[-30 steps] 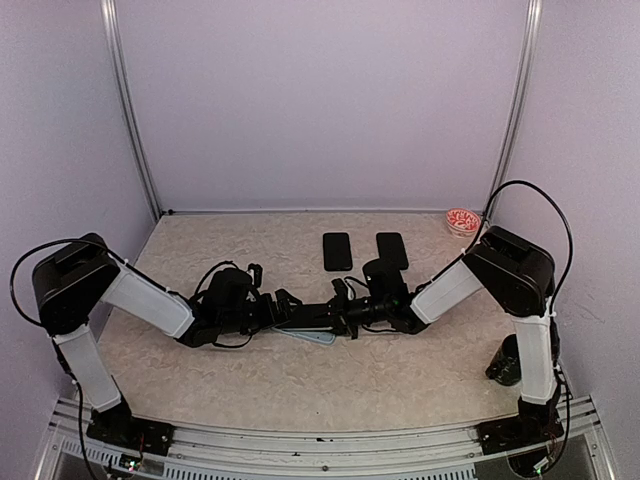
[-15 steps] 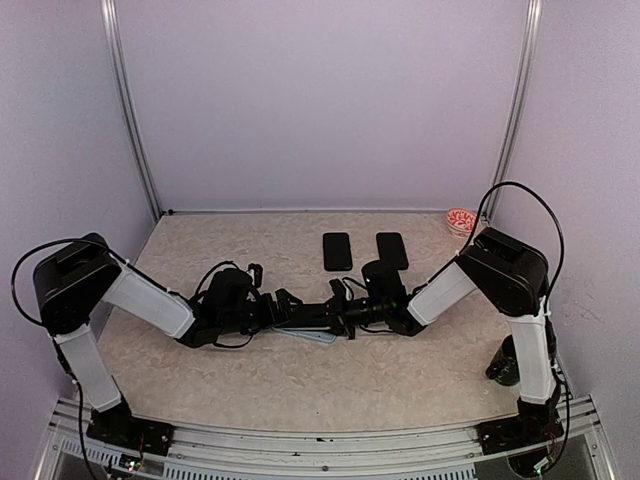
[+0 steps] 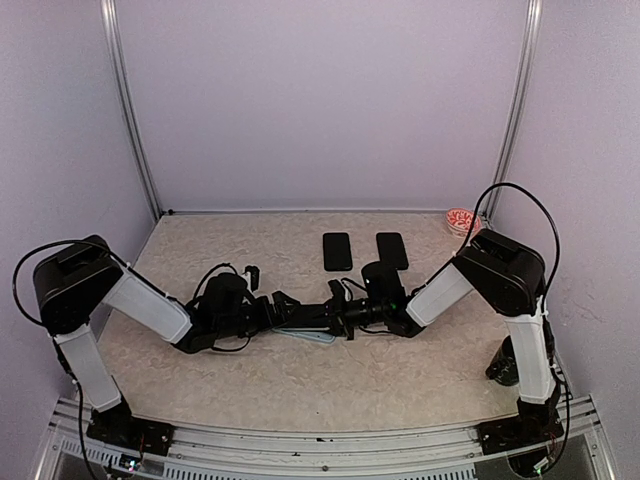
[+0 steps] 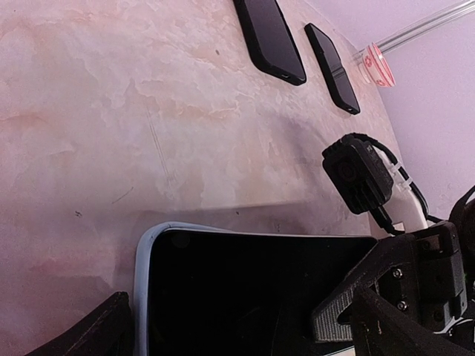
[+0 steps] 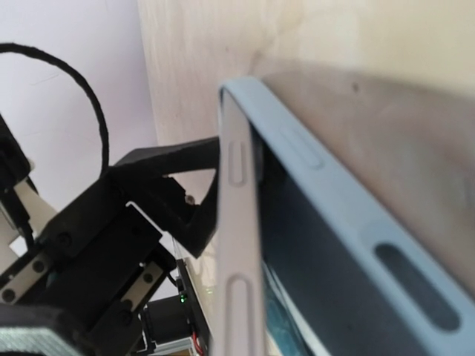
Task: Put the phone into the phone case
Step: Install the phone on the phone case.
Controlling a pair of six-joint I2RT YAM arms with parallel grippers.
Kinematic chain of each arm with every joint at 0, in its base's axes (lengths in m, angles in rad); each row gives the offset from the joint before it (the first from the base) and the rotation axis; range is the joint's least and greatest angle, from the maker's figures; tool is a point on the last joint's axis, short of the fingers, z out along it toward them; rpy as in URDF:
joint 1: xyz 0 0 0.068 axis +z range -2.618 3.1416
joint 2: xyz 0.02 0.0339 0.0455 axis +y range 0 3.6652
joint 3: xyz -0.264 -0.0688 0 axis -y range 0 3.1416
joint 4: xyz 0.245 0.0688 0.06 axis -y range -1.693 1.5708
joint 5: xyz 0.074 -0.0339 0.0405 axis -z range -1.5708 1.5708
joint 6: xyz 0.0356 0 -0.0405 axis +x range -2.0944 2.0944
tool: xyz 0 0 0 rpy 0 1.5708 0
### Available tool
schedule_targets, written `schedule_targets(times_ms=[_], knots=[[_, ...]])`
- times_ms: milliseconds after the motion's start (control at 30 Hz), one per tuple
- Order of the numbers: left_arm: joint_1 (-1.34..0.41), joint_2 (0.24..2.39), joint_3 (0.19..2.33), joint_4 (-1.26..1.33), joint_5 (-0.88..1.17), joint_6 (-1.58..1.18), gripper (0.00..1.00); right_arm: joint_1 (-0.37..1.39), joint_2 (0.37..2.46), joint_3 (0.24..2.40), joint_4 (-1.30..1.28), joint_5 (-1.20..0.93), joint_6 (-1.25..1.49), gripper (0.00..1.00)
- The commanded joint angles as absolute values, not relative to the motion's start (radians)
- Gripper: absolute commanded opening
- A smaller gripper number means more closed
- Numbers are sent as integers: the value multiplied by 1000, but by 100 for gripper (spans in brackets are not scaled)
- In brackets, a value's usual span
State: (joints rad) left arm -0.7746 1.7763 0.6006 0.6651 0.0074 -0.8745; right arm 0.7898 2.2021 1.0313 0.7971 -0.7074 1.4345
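Change over the last second is small. In the top view my left arm has barely moved. My left gripper (image 3: pixel 290 312) stays fully spread at frame centre and holds nothing. My right gripper (image 3: pixel 345 315) stays closed on the opposite end of the phone (image 5: pixel 236 245). The phone's edge is held between its jaws.

Phone and phone case (image 5: pixel 319 193) have not shifted. Both lie mid-table between the two grippers. In the right wrist view, the phone's silver edge stands up out of the blue case rim at one end. Seating is therefore judged incomplete, and the raised end needs pressing down.

No writing is legible. No brand mark shows on phone, case, or the two dark slabs (image 3: pixel 337 251) at upper centre. The red-and-white round item (image 3: pixel 462 220) at upper right carries a pattern too small to read.
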Motion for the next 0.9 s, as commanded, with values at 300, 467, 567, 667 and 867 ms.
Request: schedule_targets(times_ms=[300, 467, 567, 667, 867], knots=[[-740, 1690, 557, 606, 67, -869, 99, 807, 2208, 1049, 857, -751, 1407, 0], [-715, 1646, 537, 567, 47, -863, 99, 801, 2192, 1040, 849, -747, 1371, 0], [-704, 1635, 530, 559, 44, -868, 99, 799, 2195, 1034, 877, -758, 1381, 0], [-700, 1630, 530, 549, 36, -875, 99, 798, 2198, 1025, 903, -762, 1390, 0], [-699, 1627, 525, 573, 56, -879, 99, 796, 2192, 1020, 928, -775, 1386, 0]])
